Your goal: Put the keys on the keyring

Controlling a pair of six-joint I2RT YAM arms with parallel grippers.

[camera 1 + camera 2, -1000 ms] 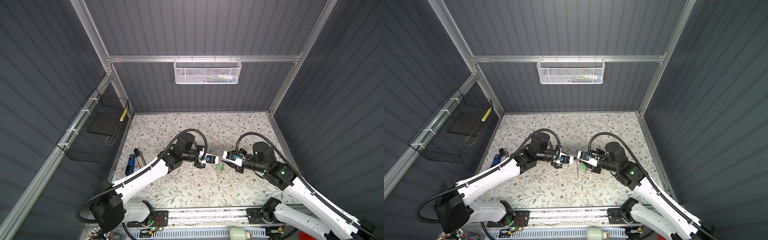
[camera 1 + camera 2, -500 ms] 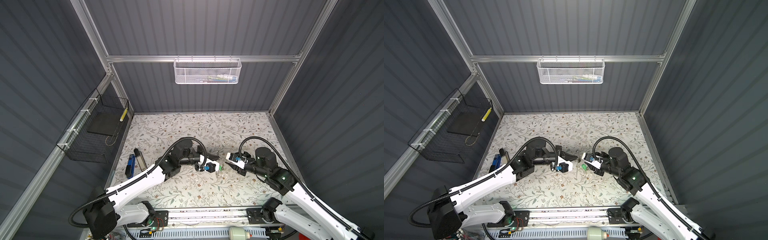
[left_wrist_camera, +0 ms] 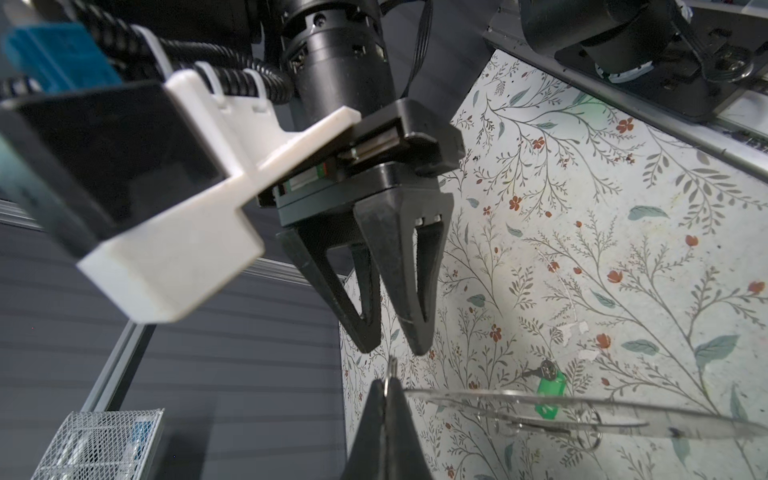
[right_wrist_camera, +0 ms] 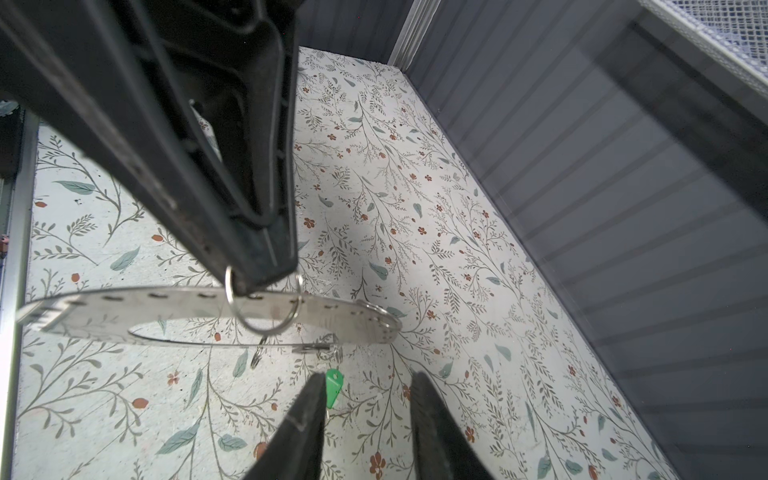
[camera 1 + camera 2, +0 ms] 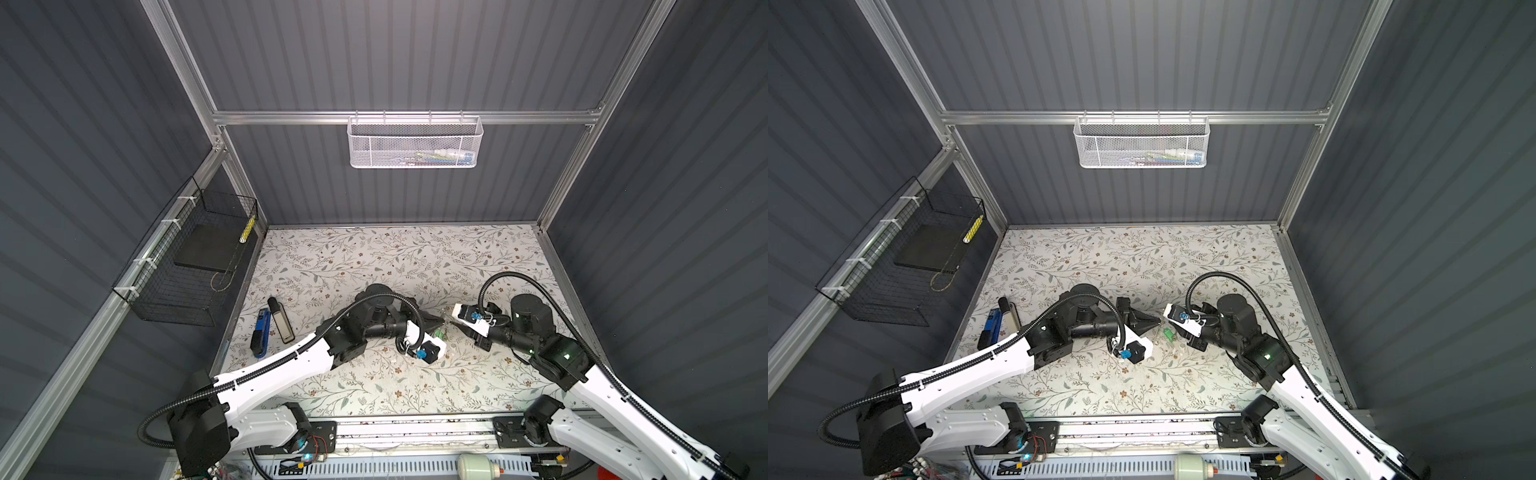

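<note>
Crosswise to the left jaws that clamp it, the keyring (image 4: pixel 83 316) hangs; the right jaws gape.

white mesh basket (image 5: pixel 411 145) at back; black wire basket (image 5: pixel 183 286) at left; blue tool (image 5: pixel 261 337) on table (image 5: pixel 374 257)

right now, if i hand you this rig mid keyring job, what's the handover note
Left gripper: shut on a wire loop of the keyring, holding the plate off the table.
Right gripper: open, empty, facing the left one.
Keys: green key tag and black-headed key lie together on the table, below the grippers.
Done: keyring lifted. Left: pick up each key and thread it on; neither is on yet.
</note>
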